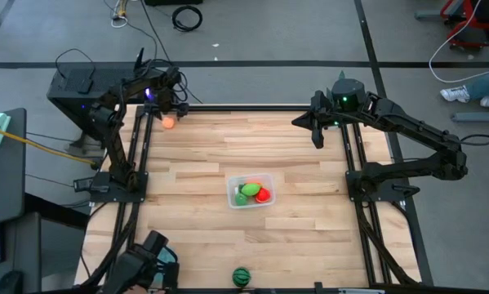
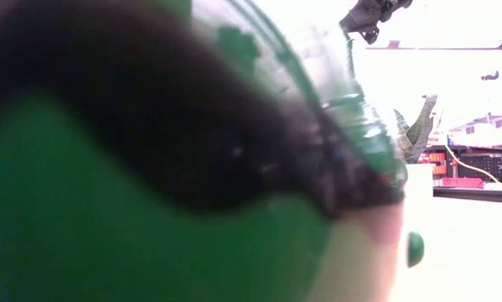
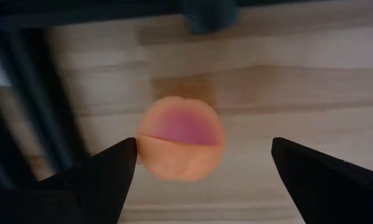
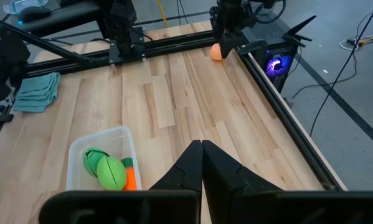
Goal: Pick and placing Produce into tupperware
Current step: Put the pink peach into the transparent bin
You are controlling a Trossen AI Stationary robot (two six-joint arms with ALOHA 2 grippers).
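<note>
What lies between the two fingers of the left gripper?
The peach ball lies on the wooden table between the fingers of the open left gripper, nearer one finger; the left wrist view shows it.

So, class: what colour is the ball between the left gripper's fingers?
The ball is peach-orange with a pink patch, seen best in the left wrist view.

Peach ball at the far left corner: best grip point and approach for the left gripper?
Grip the peach ball across its widest middle, coming from above. It is round and sits free on the table, and the open left gripper already brackets it.
</note>
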